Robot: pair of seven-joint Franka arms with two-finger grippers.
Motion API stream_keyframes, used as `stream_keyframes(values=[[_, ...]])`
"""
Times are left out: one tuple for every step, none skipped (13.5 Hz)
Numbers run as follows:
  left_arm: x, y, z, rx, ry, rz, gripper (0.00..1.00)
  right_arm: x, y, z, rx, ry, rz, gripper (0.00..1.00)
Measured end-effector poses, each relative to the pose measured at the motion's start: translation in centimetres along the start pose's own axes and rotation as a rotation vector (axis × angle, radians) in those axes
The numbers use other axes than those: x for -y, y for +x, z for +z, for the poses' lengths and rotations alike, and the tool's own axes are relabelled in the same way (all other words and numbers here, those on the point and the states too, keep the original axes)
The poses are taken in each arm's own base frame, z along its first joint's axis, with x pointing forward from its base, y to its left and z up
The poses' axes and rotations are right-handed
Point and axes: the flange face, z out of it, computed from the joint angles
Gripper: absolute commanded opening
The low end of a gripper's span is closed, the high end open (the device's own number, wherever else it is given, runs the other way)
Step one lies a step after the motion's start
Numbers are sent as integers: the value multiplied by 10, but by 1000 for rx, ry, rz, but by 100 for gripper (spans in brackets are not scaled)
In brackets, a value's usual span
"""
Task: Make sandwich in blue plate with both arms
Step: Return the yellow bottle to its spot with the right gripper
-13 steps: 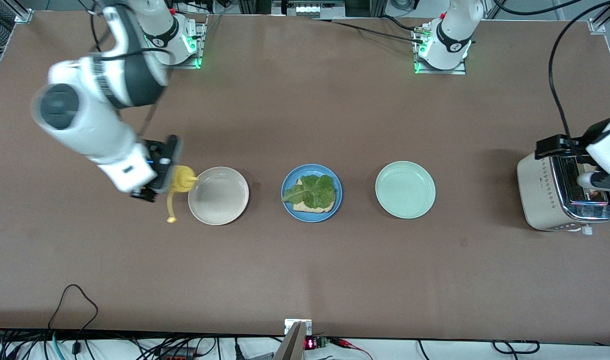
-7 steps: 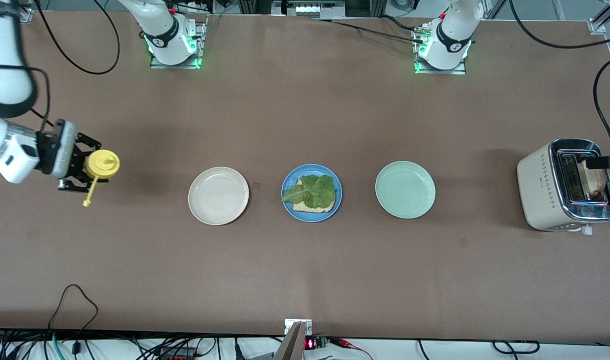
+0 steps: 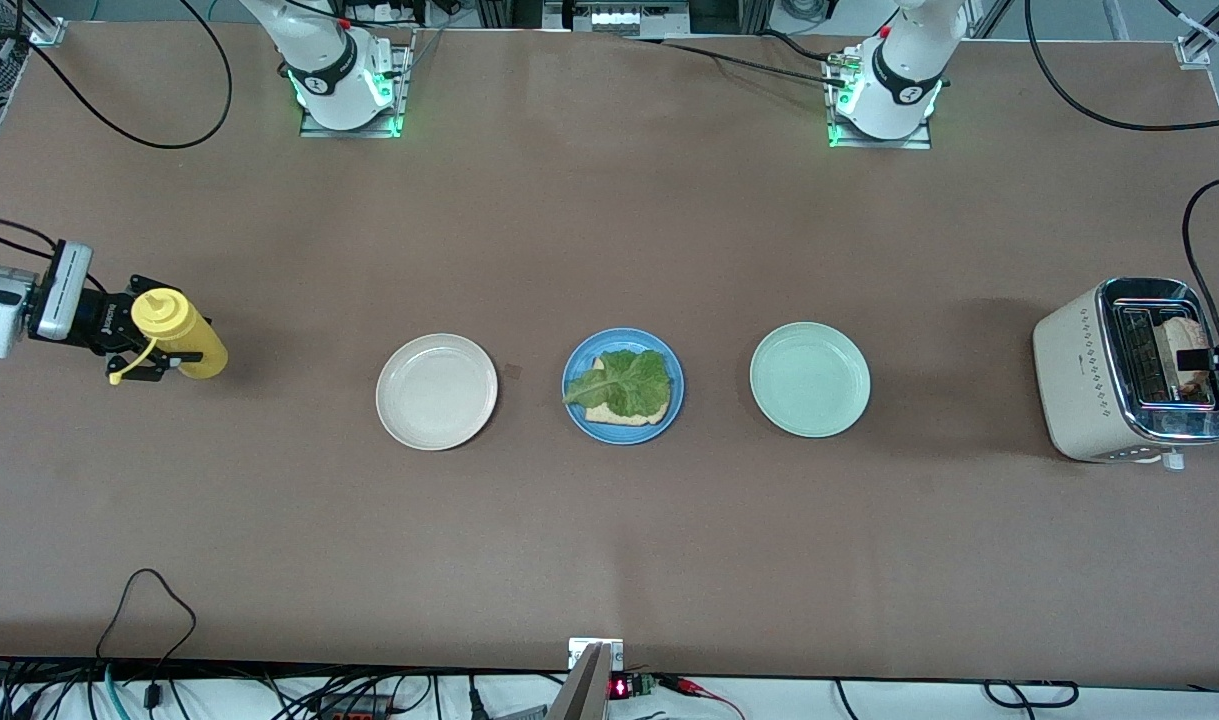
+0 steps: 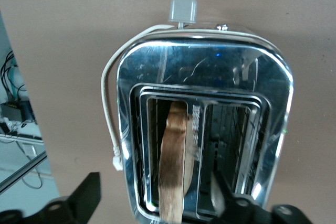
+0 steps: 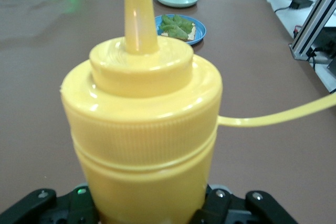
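While right gripper [image 3: 134,345] clamps the yellow squeeze bottle [image 3: 179,333] below its cap | left gripper [image 4: 157,203] is spread over toaster [image 3: 1129,370], so I take that stiff, light toast slice [image 4: 173,166] by its top edge | blue plate [image 3: 575,400] holds toast and limp lettuce [image 3: 624,380].

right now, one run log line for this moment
right claw: shut on mustard bottle | left claw: open over toaster | blue plate: toast, lettuce
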Motion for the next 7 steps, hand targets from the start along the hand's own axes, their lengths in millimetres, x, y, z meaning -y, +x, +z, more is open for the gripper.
stream_keyframes(values=[[-1,2,8,-14,-4,3,52,8,-24,9,-37,-9,-13,0],[-2,2,17,-21,-8,6,41,13,-45,21,-77,-16,-28,0],[-3,2,24,-20,-13,8,30,18,-64,36,-121,-22,-39,0],[-4,1,28,-15,-18,9,23,22,-81,49,-161,-28,-42,0],[-4,0,28,-8,-21,10,27,25,-95,59,-190,-33,-40,0],[-5,-2,29,11,-35,10,32,27,-106,65,-207,-37,-41,0],[-8,-5,29,28,-65,3,31,27,-111,68,-214,-40,-40,4]])
